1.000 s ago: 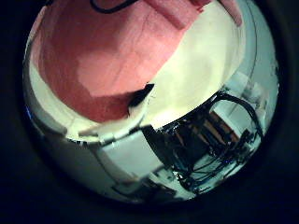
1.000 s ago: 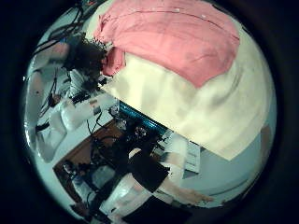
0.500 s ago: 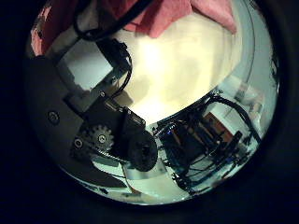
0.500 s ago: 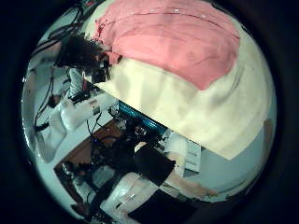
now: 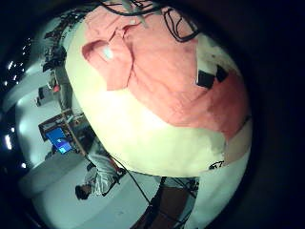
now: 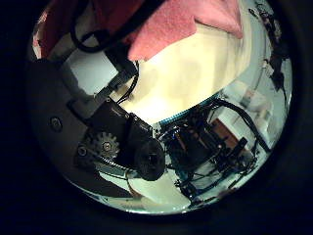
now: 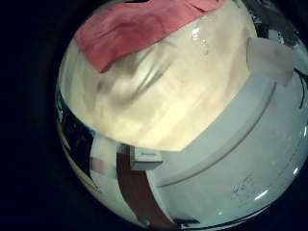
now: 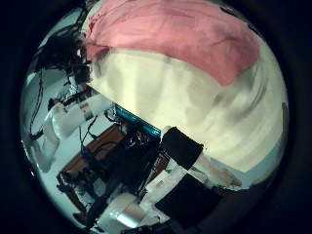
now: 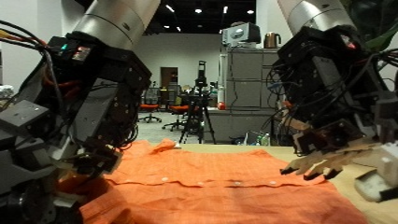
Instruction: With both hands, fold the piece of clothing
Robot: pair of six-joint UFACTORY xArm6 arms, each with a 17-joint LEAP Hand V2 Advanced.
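The shirt lies spread flat on the table, its long axis running across from one arm to the other, so each robot hand stands at one end of it. The left robot hand is low at its own end, over or on the cloth's edge; its fingers are hidden behind the hand's body, so I cannot tell whether they grip. The right robot hand hovers just above the opposite edge, fingers loosely spread and holding nothing. In the left little-finger palm view the shirt covers much of the pale table directly beneath that palm. The left hand looks nearer the cloth, so the right probably has to drop to its edge for a matched grasp.
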